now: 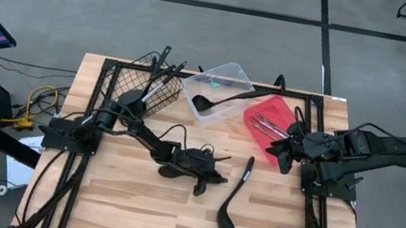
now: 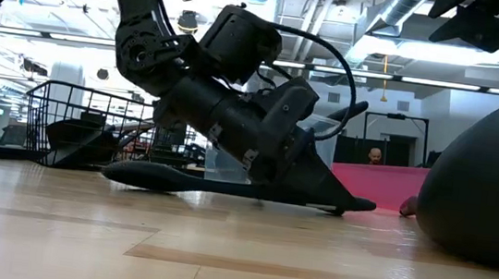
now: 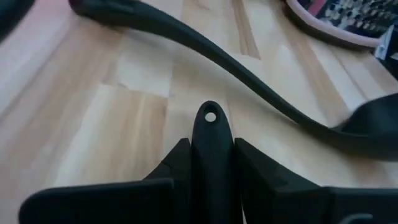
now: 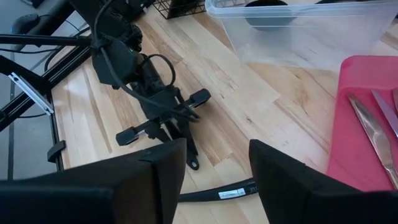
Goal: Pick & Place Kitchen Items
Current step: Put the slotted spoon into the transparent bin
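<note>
Gripping a black utensil handle [image 3: 210, 134] at table centre.
Left gripper [image 1: 205, 175] clamping it flat on the wood; right gripper [image 1: 283, 155] hovering unclenched, empty, over the red tray [image 1: 262, 118], far right.

High view: straight down from well above, taking in the whole table [image 1: 121, 200] and both arms.
Low view: at tabletop level, facing across into the room, very near the left gripper [image 2: 354, 204].
Left wrist view: forward past closed jaws, close over a black handle [image 3: 210, 134].
Right wrist view: past parted jaws, toward the left gripper [image 4: 186, 118].
Shared: the left gripper, seen in high, low and right wrist views.
</note>
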Controlling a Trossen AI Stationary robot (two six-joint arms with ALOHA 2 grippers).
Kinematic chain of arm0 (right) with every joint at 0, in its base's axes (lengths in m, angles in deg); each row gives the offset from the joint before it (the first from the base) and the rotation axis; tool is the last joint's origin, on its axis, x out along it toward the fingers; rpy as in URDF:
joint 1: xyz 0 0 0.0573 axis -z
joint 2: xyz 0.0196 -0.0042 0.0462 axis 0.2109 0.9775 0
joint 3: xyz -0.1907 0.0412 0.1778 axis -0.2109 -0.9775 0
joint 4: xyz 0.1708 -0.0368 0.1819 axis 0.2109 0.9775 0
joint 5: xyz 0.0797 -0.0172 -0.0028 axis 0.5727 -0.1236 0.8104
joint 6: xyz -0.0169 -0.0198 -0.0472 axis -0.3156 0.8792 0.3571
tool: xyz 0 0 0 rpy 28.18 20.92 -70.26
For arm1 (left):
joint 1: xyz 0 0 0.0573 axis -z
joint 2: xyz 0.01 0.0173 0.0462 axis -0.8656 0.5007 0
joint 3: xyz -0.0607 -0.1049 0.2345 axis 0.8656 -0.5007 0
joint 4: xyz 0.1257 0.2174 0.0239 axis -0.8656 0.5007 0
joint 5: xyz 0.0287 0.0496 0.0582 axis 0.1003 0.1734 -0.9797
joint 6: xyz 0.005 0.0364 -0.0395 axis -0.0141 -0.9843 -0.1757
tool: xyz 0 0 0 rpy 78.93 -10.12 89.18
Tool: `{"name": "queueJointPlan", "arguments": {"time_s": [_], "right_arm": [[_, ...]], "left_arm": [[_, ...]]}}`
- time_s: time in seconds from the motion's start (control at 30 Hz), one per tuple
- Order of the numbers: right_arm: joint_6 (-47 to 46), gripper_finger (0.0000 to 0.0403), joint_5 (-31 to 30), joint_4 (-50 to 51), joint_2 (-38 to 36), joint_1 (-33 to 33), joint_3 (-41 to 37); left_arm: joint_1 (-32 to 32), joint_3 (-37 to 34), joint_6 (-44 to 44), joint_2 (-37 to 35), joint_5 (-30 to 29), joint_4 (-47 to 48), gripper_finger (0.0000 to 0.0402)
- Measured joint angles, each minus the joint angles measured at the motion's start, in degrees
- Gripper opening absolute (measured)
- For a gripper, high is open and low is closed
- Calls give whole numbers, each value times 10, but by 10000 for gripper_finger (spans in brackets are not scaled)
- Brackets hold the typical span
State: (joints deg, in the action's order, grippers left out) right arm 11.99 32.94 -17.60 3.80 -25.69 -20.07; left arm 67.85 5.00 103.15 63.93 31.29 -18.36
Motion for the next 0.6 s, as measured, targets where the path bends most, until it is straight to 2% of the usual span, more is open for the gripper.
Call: {"name": "queueJointPlan", "arguments": {"time_s": [0.23, 0.6], "right_arm": [[-1, 171, 0, -2, 0, 0, 0], [1, 168, 0, -4, -1, 0, 0]], "left_arm": [[3, -4, 36, -92, 20, 12, 61], [2, -2, 91, -277, 0, 9, 61]]}}
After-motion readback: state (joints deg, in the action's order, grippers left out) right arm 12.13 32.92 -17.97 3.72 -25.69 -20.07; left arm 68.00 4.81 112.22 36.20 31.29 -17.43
